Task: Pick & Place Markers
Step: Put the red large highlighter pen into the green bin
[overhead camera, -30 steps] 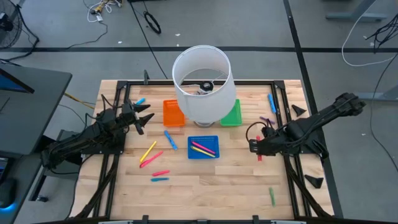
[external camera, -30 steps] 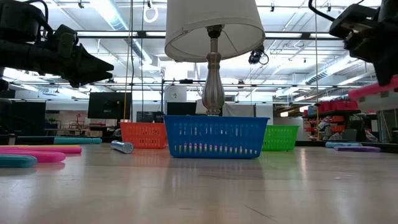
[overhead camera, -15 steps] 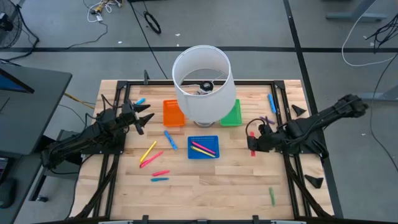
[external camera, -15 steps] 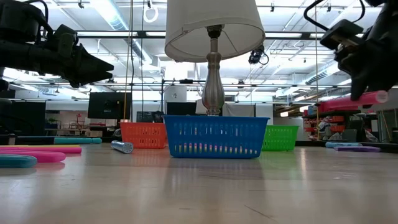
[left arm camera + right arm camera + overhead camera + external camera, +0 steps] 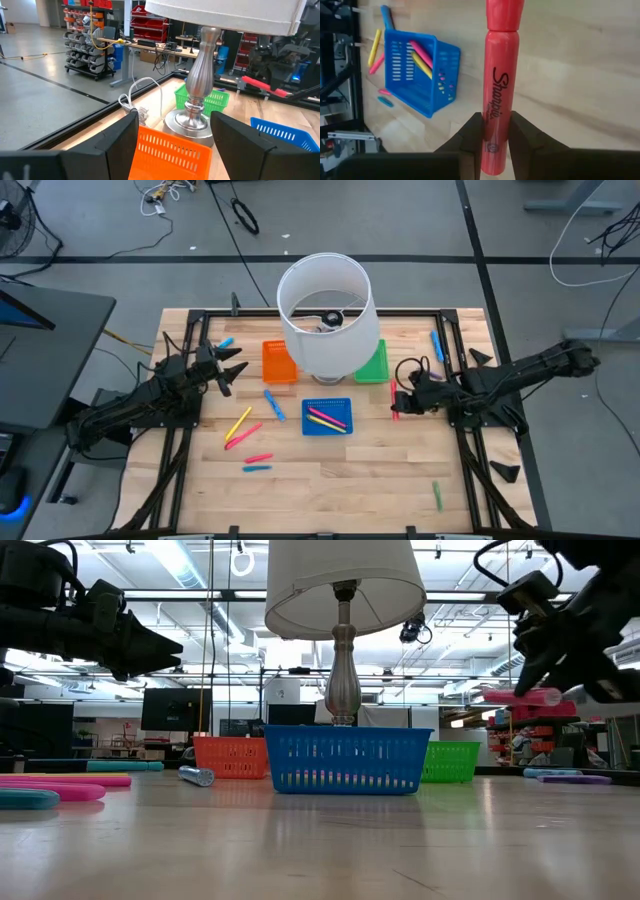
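Right of the blue tray [image 5: 327,417], above the table [image 5: 340,480], the right gripper [image 5: 397,402] is pinching a red marker [image 5: 395,404] between its two fingers [image 5: 471,131], which are pressing on the barrel near one end while the rest of the barrel is projecting forward past the fingertips. Seen from table height, the red marker [image 5: 522,697] is lying roughly level, well clear of the wood and higher than the tray rim. Relative to the blue tray, which is already holding pink and yellow markers [image 5: 421,59], the carried marker is sitting to the right with a strip of bare wood between, and the coming move probably calls for travel leftward toward the green tray and then a descent; whether the barrel lines up with the tray cannot be told. The right arm is plainly the nearer one. Left of the blue tray, the left gripper [image 5: 232,372] is waiting with its fingers [image 5: 120,135] spread apart and holding nothing, beside the orange tray [image 5: 279,362]. Other loose markers [image 5: 243,425] are lying on the wood to the left of the blue tray, and the lamp [image 5: 328,315] is standing just behind it, next to the green tray [image 5: 374,363].
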`<state>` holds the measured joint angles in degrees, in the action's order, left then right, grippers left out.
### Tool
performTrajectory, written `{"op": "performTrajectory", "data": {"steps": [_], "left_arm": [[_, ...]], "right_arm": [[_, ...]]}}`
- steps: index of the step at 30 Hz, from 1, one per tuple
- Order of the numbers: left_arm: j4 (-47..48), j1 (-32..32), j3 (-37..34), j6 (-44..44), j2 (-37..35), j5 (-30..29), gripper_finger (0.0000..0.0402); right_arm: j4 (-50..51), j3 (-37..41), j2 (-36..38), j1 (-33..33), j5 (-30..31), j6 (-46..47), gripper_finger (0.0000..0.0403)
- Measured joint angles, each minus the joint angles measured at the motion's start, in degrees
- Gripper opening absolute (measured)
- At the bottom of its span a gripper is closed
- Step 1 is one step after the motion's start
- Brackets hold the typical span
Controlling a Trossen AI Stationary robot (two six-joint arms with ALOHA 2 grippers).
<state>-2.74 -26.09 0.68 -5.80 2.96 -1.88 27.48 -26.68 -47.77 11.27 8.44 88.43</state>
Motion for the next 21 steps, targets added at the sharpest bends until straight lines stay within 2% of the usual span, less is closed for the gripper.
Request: {"op": "performTrajectory", "data": {"steps": [12,21], "left_arm": [[0.0,0.0,0.0,0.0,0.0,0.0,0.0252],[0.0,0.0,0.0,0.0,0.0,0.0,0.0252]], "right_arm": [[-5.5,0.7,0.0,-10.3,-0.7,-10.1,0.0066],[-7.8,0.7,0.0,-22.1,-10.2,-17.2,0.0066]]}}
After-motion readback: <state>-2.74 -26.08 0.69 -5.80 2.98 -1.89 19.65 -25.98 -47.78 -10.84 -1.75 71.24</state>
